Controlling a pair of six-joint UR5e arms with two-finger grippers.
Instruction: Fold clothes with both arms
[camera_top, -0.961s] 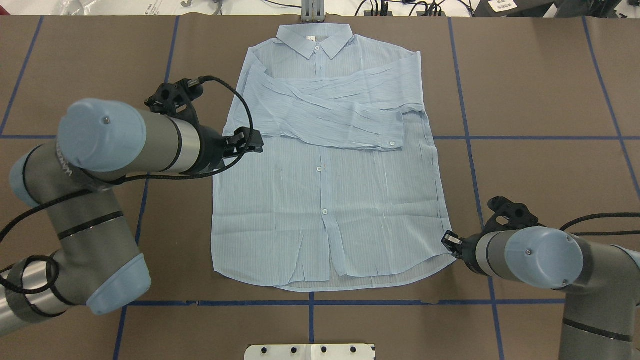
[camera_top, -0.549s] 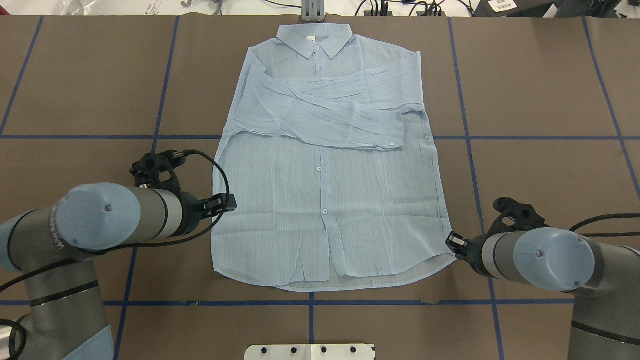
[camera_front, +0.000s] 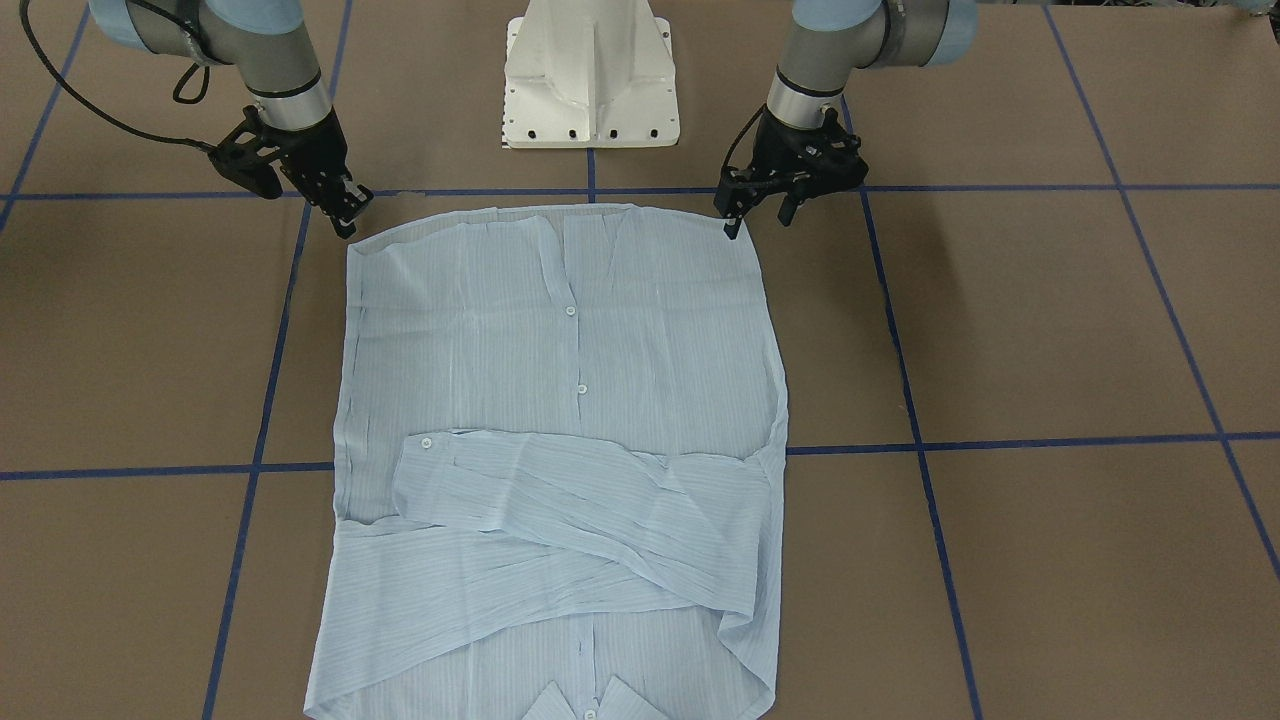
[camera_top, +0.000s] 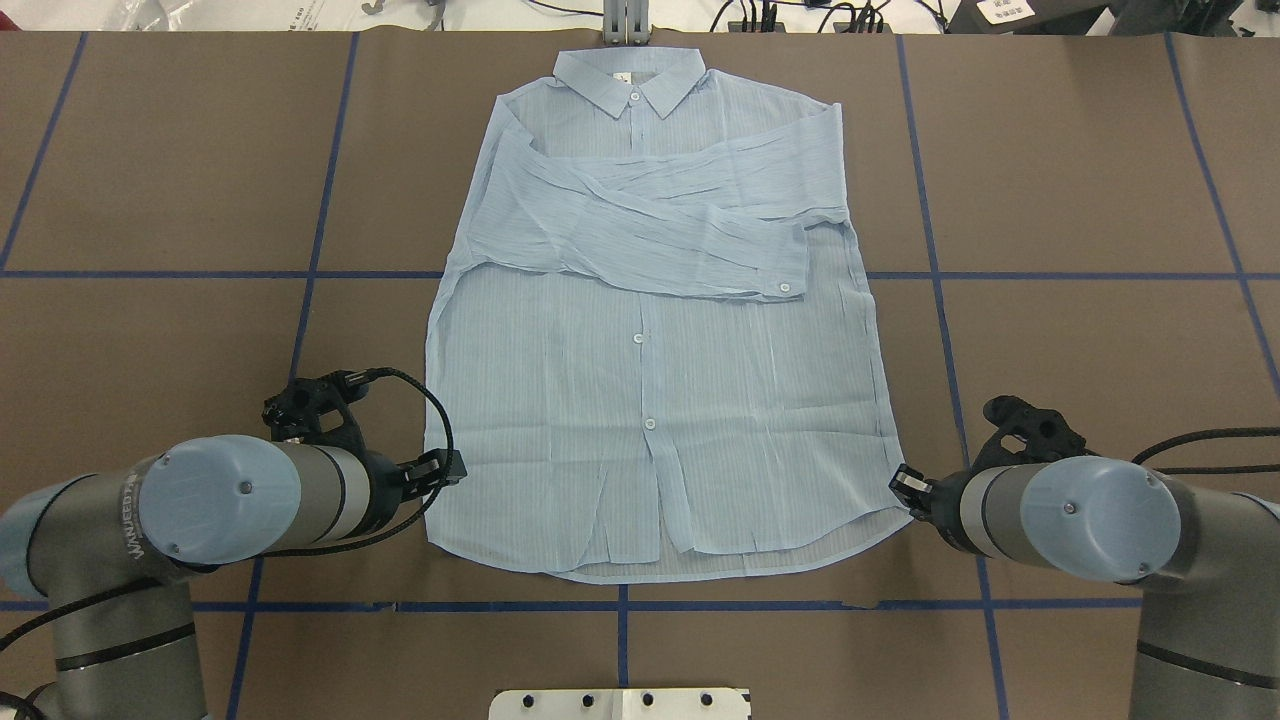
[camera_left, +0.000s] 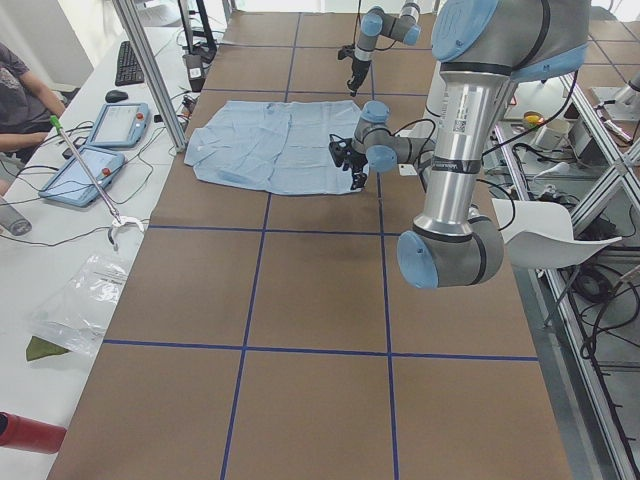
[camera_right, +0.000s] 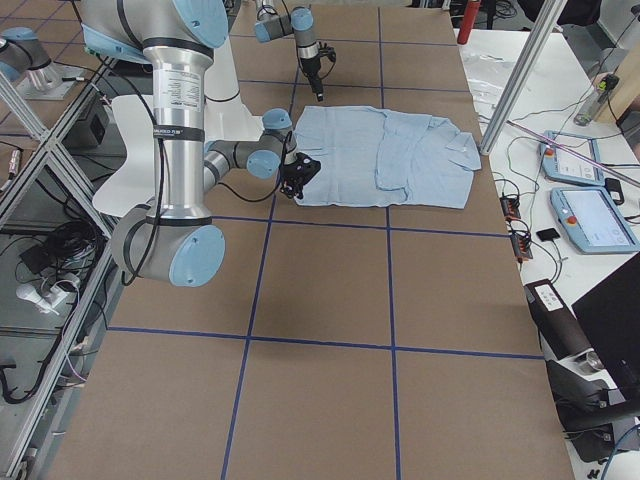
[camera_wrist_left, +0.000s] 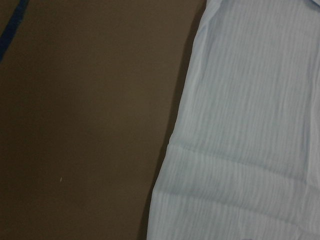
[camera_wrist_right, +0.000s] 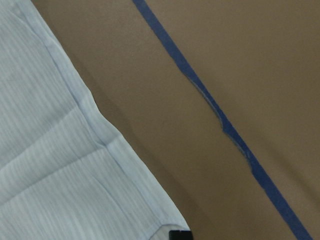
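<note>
Pale blue striped shirt (camera_top: 650, 400) spread flat in the middle of the brown desk (camera_top: 1100, 200).
It lies front up and buttoned, collar (camera_top: 630, 80) far from the robot, both sleeves (camera_top: 650, 220) crossed over the chest. The left fingers (camera_top: 450, 466) and right fingers (camera_top: 900, 480) sit low at its two hem corners; the left pair is spread and the right pair pressed together.

Shirt (camera_top: 650, 380) lies on table (camera_top: 1080, 180) between left hand (camera_top: 452, 467) and right hand (camera_top: 903, 482).
</note>
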